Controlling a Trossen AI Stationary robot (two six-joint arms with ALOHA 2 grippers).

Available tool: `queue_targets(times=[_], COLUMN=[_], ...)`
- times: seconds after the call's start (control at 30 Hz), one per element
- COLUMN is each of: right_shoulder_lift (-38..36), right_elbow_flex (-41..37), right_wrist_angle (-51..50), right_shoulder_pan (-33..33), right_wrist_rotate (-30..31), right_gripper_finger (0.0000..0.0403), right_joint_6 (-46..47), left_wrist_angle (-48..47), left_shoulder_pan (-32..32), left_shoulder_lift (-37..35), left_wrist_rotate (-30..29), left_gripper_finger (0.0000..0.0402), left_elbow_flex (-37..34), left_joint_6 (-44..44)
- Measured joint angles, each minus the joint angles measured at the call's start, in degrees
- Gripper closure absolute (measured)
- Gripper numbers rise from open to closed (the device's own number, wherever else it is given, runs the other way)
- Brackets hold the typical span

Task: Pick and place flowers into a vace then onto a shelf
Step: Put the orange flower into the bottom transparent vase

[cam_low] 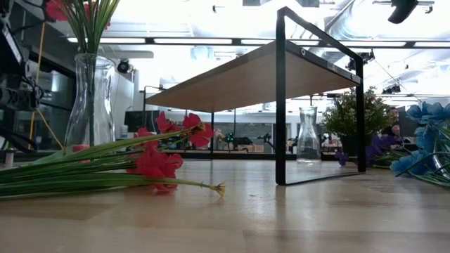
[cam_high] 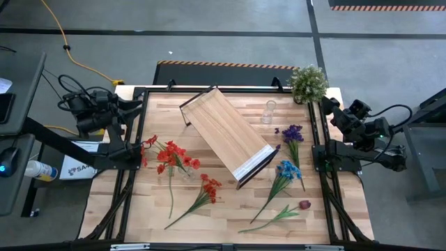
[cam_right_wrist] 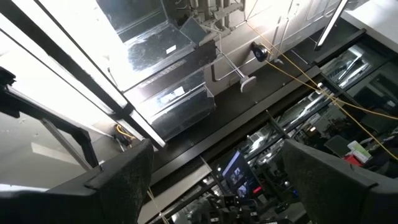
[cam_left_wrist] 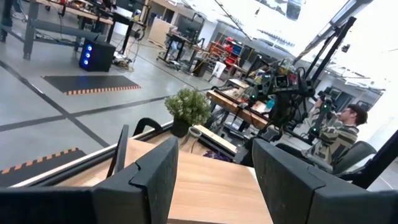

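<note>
At the table's left edge the left gripper (cam_left_wrist: 214, 180) hung folded back, its dark fingers parted around nothing. Just beside it on the pale plank table (cam_high: 230, 216) lay the long-stemmed artificial flowers (cam_high: 171, 157) – red blooms, then an orange spray – and among them a clear glass vase (cam_low: 90, 102) that already held a few stems. The large light-wood shelf with a black metal frame (cam_high: 226, 136) stood slantwise across the middle. A second, empty glass carafe (cam_high: 267, 111) stood behind it, with a bushy pale-green potted plant (cam_high: 308, 82) at the far corner. Purple, blue and dark red flowers lay toward the right. The right gripper (cam_right_wrist: 214, 186) sat parked at the right edge, tilted up, its fingers spread wide and empty.

My worry: the stems overlapped, so a grab might drag a neighbour – or knock the tall, narrow vase over. The slanted shelf blocked reaches across the centre.
</note>
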Motion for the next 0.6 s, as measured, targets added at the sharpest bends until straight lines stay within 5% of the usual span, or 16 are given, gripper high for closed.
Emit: queue_targets(times=[0.6], right_shoulder_lift=[0.00], right_elbow_flex=[0.02], right_wrist_angle=[0.00], right_shoulder_pan=[0.00], right_wrist_rotate=[0.00], right_gripper_finger=[0.0059], right_joint_6=[0.06], left_wrist_angle=[0.54], left_shoulder_pan=[0.00], left_shoulder_lift=[-2.82], left_wrist_rotate=[0.04], left_gripper_finger=[0.0163], left_elbow_flex=[-5.89], left_joint_6=[-9.72])
